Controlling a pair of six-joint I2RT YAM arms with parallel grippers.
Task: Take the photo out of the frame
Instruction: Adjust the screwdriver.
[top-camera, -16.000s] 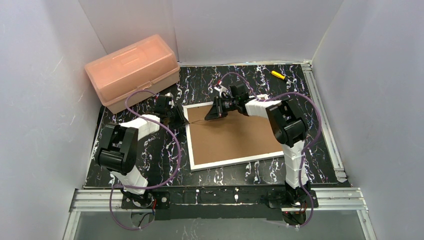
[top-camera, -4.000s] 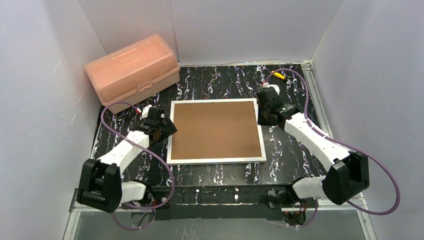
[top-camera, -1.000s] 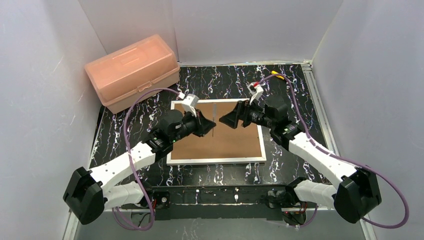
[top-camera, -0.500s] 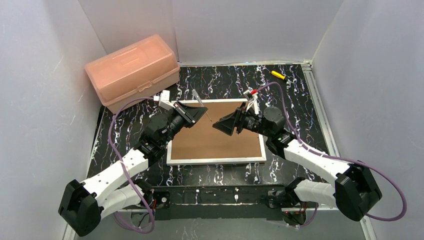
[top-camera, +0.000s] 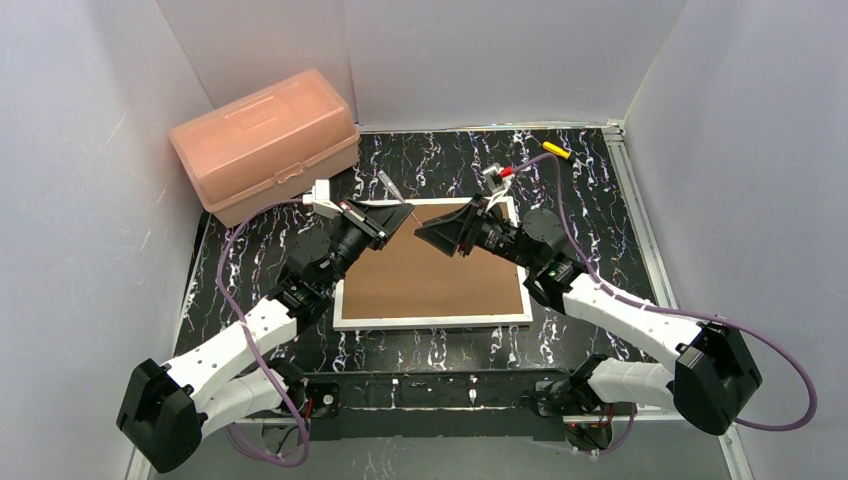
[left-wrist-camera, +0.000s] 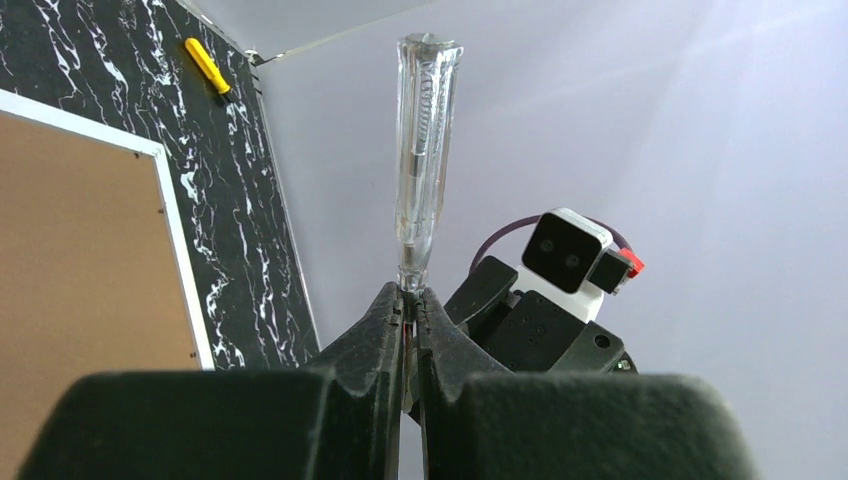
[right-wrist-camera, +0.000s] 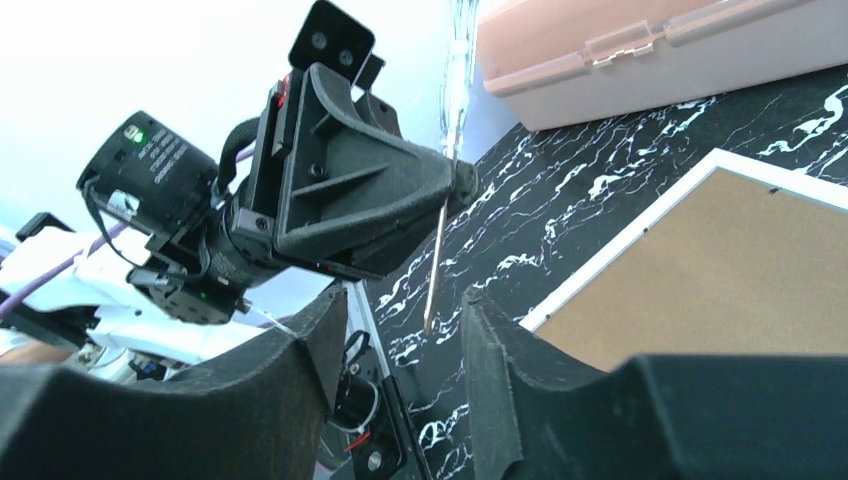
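Left gripper (left-wrist-camera: 410, 300): jaws clenched on the bare shaft of a screwdriver (left-wrist-camera: 425, 150), just below its clear handle. The handle stood out beyond the fingertips and the blade end ran back on the other side.

Right gripper (right-wrist-camera: 408, 302): jaws apart, straddling the shaft's free tip. The right wrist view showed a gap on both sides, so there was no contact that I could see and nothing was held.

Both grippers hung nose to nose above the far edge of the frame (top-camera: 440, 280).

Risks, as I judged them:
- The tip sat only just inside the right jaws. If they closed there, the grip could be shallow and the thin shaft could pivot or slide out.
- If the left let go before the right was firm, the screwdriver would drop onto the frame's back below.
- The fingertips were close together, so any sideways drift could knock finger against finger.
- The tip was off-centre, nearer one pad. An uneven squeeze could bend the tool against the left's hold.

Frame: flat on the table directly under the jaws, brown back up, face down. Its long axis ran roughly along the line from one gripper to the other, with the long sides toward the arm bases and the far wall.

Photo: not visible, presumably under the backing. Not yet out.
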